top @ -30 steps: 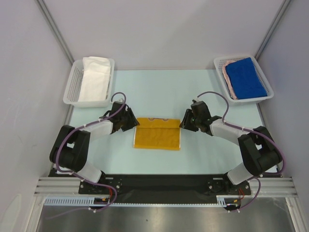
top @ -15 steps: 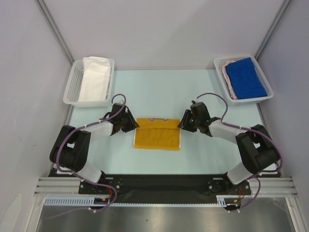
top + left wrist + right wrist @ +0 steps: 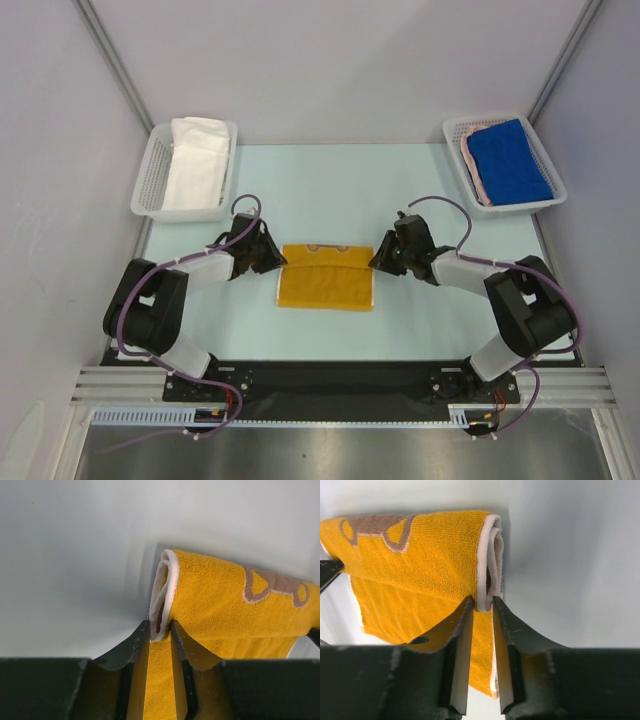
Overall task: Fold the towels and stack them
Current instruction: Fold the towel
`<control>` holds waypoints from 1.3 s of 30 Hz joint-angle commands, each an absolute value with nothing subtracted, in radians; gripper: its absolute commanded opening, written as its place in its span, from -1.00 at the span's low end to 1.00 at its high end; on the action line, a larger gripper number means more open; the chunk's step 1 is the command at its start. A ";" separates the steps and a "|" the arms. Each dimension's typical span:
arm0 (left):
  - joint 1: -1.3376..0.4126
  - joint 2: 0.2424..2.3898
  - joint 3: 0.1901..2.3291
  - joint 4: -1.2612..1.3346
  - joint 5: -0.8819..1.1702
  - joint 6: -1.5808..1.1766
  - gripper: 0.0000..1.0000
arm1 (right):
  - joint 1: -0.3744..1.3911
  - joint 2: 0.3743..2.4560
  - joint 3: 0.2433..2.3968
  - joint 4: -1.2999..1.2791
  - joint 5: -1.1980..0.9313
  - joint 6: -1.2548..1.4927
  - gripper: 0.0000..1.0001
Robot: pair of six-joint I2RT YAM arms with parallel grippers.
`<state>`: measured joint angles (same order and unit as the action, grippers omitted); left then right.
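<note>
A yellow-orange towel (image 3: 325,278) with a brown bear outline lies folded on the table's middle. My left gripper (image 3: 282,257) is at the near left corner of its folded flap and my right gripper (image 3: 377,259) is at the flap's near right corner. In the left wrist view the gripper (image 3: 160,627) pinches the white-hemmed folded edge of the towel (image 3: 225,605). The right wrist view shows that gripper (image 3: 482,602) likewise closed on the towel's (image 3: 420,565) rolled white-hemmed edge. A white towel (image 3: 195,160) fills the left basket. A blue towel (image 3: 508,160) lies over a pinkish towel (image 3: 473,170) in the right basket.
A white mesh basket (image 3: 145,185) stands at the far left corner of the pale table, another basket (image 3: 555,185) at the far right. Grey walls close in both sides and the back. A black rail (image 3: 320,378) runs along the near edge.
Both grippers have narrowed at the near corners of the towel's folded flap. The right gripper has crept slightly left toward the towel. The towel itself has hardly shifted.
</note>
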<state>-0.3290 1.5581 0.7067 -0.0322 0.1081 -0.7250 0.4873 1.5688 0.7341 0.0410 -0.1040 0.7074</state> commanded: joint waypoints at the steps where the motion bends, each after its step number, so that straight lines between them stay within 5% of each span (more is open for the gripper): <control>1: -0.336 1.563 0.722 -0.031 0.112 -0.716 -0.44 | 0.492 1.586 0.718 0.094 -0.107 0.723 -0.56; 9: -0.336 1.559 0.733 -0.052 0.100 -0.700 -0.57 | 0.495 1.571 0.684 0.098 -0.103 0.723 -0.87; 23: -0.336 1.546 0.811 -0.127 0.089 -0.666 -0.88 | 0.502 1.534 0.733 0.043 -0.101 0.696 -0.89; 39: -0.336 1.569 0.862 -0.179 0.091 -0.640 -0.64 | 0.500 1.536 0.753 0.025 -0.106 0.680 -0.90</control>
<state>-0.3290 1.5585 0.8207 -0.1757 0.0998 -0.6613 0.4961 1.5574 0.7185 0.0238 -0.1112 0.6975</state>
